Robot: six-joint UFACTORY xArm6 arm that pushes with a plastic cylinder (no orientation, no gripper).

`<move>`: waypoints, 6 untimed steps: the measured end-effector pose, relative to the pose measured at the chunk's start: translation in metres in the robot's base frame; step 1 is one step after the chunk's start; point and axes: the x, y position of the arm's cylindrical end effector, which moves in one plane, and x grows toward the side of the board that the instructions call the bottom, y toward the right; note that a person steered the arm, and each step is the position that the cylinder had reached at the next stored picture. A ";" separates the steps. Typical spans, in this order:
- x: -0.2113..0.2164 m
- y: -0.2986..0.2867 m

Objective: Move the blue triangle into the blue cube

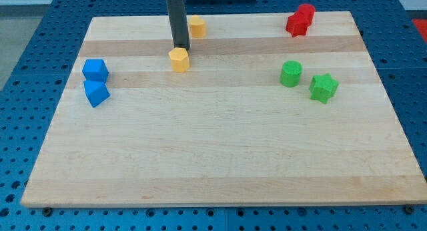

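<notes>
Tip [181, 47]: bare rod end, no jaws, nothing held; just behind yellow block [179, 59]. Blue triangle [96, 93]: view's left, just below blue cube [95, 69], nearly touching. Step: approach, not yet begun. Next: travel left, get below triangle, short push upward.

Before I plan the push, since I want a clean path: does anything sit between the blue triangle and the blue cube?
Nothing visible does. The blue triangle sits just below the blue cube, nearly touching. My tip is far off to the view's right, just behind a yellow block.
</notes>
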 end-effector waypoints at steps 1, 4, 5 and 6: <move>-0.003 -0.013; -0.021 0.001; -0.071 -0.013; -0.105 0.008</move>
